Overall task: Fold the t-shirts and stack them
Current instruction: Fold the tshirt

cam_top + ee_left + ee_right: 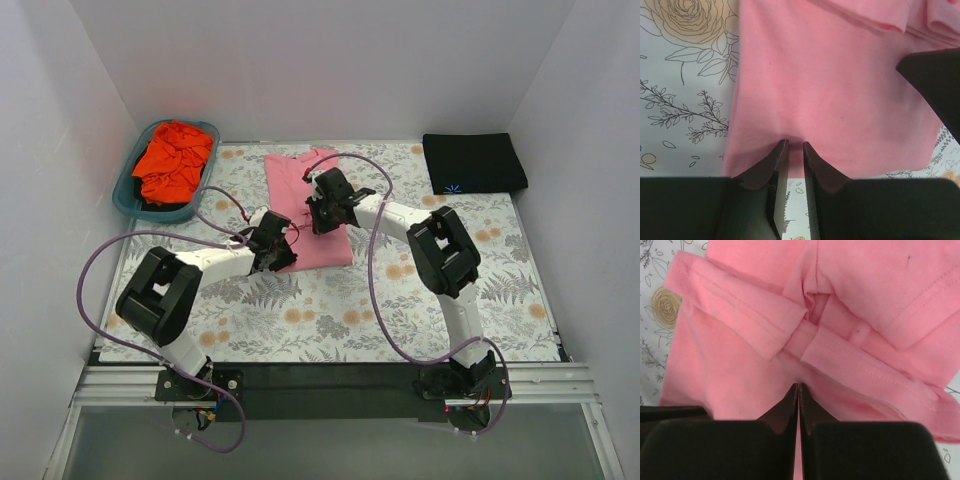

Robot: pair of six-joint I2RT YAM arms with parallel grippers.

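Note:
The pink t-shirt [300,175] lies partly folded in the middle of the flowered table, with its sleeves [755,315] turned inward. My left gripper [291,251] [795,144] is at its near left edge, jaws partly closed at the hem with a small gap between them. My right gripper [316,222] [798,385] sits over the shirt's middle, fingers pressed together with a pinch of pink cloth puckering at the tips. A folded black t-shirt [473,162] with a small blue logo lies at the far right. The orange-red t-shirt [175,160] is crumpled in the basket.
The teal basket [128,195] stands at the far left corner of the table. White walls close in the table on three sides. Purple cables loop from both arms. A dark part of the right arm [935,85] shows at the right edge of the left wrist view.

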